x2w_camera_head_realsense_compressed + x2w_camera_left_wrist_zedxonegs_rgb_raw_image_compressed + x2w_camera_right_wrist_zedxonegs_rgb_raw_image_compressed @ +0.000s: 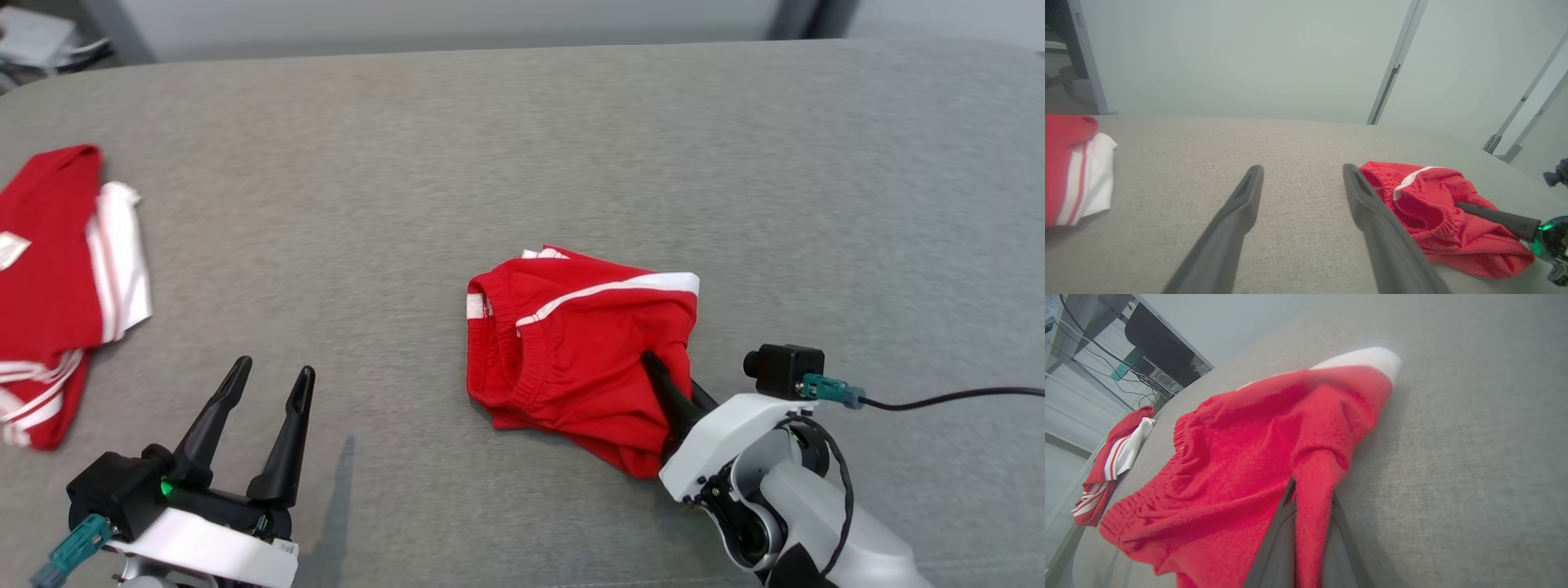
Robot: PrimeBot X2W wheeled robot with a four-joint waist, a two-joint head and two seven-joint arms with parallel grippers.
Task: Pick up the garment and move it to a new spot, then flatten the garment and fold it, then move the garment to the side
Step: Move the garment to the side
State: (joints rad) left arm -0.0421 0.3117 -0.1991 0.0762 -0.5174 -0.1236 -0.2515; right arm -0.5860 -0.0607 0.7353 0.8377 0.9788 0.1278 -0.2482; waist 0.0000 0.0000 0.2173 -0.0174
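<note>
The grasp is in hand: the right pincer (657, 367) is clenched on a fold of the shorts (571, 343), which lie on the table (522, 147) ahead and left of its fingers, red with white stripes, crumpled, waistband gaping. Next, I judge, comes a slight drag along the table before letting go. The left pincer (273, 369) stands released, the shorts well off to its right.

white wrists (722, 433), 2 black tapered fingers (287, 441), teal plugs (826, 387).
</note>
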